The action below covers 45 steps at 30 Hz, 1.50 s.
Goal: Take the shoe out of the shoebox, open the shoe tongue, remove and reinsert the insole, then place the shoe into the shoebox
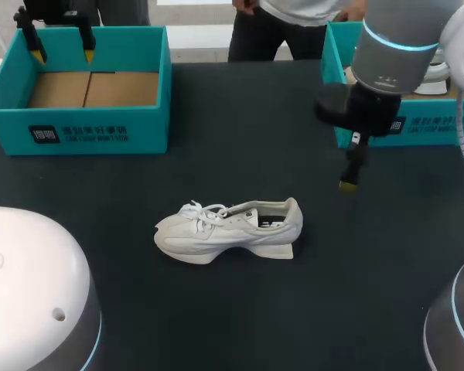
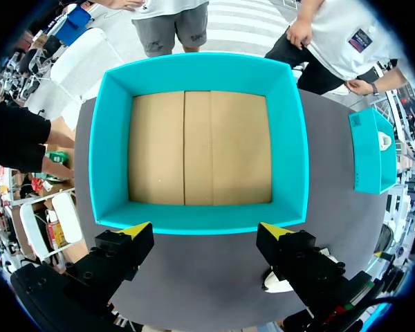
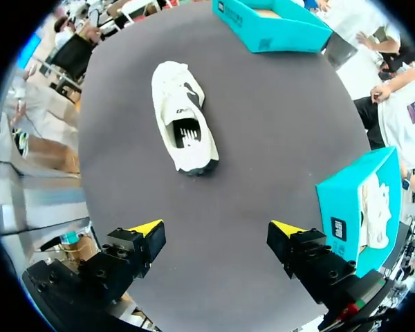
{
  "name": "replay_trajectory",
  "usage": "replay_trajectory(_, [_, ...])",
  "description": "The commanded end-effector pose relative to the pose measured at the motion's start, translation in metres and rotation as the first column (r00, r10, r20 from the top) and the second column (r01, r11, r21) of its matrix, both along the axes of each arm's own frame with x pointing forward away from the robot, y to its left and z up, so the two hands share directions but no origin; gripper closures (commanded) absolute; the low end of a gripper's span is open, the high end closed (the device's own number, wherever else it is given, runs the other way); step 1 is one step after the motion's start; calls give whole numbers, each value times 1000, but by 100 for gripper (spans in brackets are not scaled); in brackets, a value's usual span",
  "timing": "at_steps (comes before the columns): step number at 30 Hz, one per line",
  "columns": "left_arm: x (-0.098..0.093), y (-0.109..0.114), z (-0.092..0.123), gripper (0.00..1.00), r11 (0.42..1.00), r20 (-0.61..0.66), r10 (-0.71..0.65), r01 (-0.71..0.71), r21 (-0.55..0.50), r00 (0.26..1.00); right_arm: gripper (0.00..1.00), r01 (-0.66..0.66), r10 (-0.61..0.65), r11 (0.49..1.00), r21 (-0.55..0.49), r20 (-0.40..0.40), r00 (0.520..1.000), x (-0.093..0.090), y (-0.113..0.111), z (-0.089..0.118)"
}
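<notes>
place: robot lab | signs: left arm (image 1: 31,282), right arm (image 1: 398,46) over dark table (image 1: 232,317) | shoebox (image 1: 77,133) far-left corner, second shoebox (image 1: 425,127) far-right

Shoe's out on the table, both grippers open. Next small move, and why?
Probably bring the right gripper across and down toward the heel of the shoe: it stands upright on the table, untouched, and that gripper hangs open above the table past its heel. The left gripper is farther off, open over the empty shoebox.

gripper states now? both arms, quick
Left gripper: open, holding nothing; the empty shoebox is ahead of it.
Right gripper: open, holding nothing; the shoe lies ahead, untouched.
</notes>
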State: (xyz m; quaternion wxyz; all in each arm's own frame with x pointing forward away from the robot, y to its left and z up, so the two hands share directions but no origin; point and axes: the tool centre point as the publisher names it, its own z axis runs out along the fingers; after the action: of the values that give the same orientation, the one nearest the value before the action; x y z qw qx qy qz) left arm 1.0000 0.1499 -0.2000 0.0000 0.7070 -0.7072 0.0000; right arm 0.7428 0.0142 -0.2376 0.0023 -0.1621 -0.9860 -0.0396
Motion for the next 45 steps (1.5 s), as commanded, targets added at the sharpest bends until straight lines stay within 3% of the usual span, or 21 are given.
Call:
replay_trajectory(1, [0, 0, 0, 0, 1000, 0, 0, 0, 0, 1000, 0, -267, 200, 891, 366, 213, 956, -7, -19, -19])
replay_trajectory(5, [0, 0, 0, 0, 1000, 0, 0, 0, 0, 1000, 0, -339, 235, 842, 421, 280, 931, -2, -24, -29])
replay_trajectory(13, [0, 0, 0, 0, 1000, 0, 0, 0, 0, 1000, 0, -345, 217, 775, 529, 291, 932, 8, -38, -45])
replay_trajectory(34, [0, 0, 0, 0, 1000, 0, 0, 0, 0, 1000, 0, -333, 214, 782, 527, 274, 938, 9, -40, -48])
replay_trajectory(38, [0, 0, 0, 0, 1000, 0, 0, 0, 0, 1000, 0, -332, 138, 765, 553, 363, 922, 1, -40, -74])
replay_trajectory(45, [0, 0, 0, 0, 1000, 0, 0, 0, 0, 1000, 0, -332, 70, 709, 622, 407, 911, -10, -40, -110])
